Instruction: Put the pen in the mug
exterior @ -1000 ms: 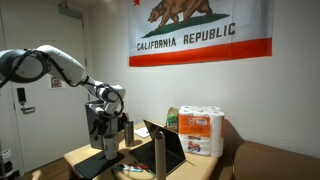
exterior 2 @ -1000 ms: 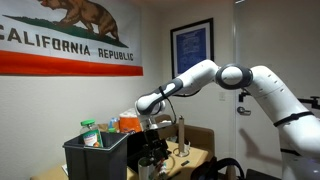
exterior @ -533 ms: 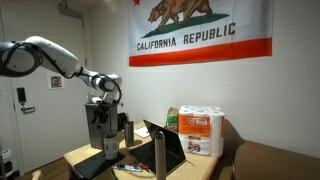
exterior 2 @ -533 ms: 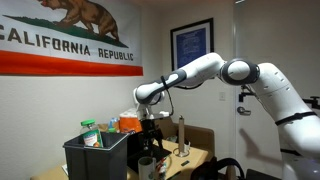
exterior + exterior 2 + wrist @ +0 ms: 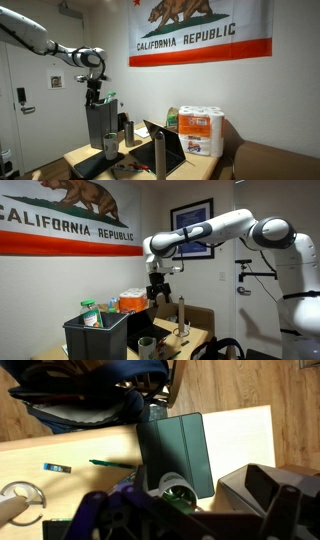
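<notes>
In the wrist view a green pen (image 5: 112,462) lies flat on the light wooden table (image 5: 240,435), left of a dark green folder (image 5: 175,450). The mug (image 5: 178,486) shows from above at the folder's near edge, with something green inside that I cannot identify. In both exterior views the white mug (image 5: 109,147) (image 5: 147,344) stands on the table. My gripper (image 5: 92,98) (image 5: 157,289) hangs high above the mug, well off the table. Its blurred fingers (image 5: 185,520) stand wide apart with nothing between them.
A tall grey box container (image 5: 100,122) (image 5: 265,495) stands by the mug, with a slim metal tumbler (image 5: 128,131) (image 5: 181,311) beside it. A dark upright panel (image 5: 165,150), paper towel rolls (image 5: 200,130) and a black bin (image 5: 97,335) with items crowd the table. A small blue item (image 5: 55,466) lies near the pen.
The arm has risen from low over the mug and grey container to high above the table. Nothing on the table has visibly shifted.
</notes>
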### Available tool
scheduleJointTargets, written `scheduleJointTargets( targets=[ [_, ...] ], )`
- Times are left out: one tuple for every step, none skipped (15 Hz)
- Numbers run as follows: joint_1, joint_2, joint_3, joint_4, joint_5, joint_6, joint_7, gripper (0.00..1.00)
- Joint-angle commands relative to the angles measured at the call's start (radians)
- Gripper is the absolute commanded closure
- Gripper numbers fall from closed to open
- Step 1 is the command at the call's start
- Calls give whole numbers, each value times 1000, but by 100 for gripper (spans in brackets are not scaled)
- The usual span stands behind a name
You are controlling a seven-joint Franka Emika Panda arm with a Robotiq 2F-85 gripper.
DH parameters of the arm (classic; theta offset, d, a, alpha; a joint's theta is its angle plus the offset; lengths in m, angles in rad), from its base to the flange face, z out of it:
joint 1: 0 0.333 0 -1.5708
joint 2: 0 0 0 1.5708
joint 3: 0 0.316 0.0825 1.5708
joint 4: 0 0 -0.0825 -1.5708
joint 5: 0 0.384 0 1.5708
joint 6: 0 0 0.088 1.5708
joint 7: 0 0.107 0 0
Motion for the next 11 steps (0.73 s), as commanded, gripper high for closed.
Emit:
scheduleJointTargets(
  targets=[
    [-24, -192, 12, -199, -33, 36, 66, 0],
    [-30, -235, 16, -242, -41, 57, 85, 0],
    [-33, -126, 23, -116, -19, 2, 43, 0],
    [-38, -162, 24, -153, -24, 10, 53, 0],
    [-41, -189, 25, -181, -24, 16, 56, 0],
    [-43, -206, 26, -199, -23, 22, 56, 0],
    [-44, -214, 26, -209, -23, 26, 56, 0],
    [-44, -215, 27, -212, -23, 28, 56, 0],
    [-44, -214, 27, -214, -23, 30, 56, 0],
    [-44, -214, 27, -215, -23, 31, 56, 0],
    [-45, -214, 27, -215, -23, 31, 56, 0]
  ],
)
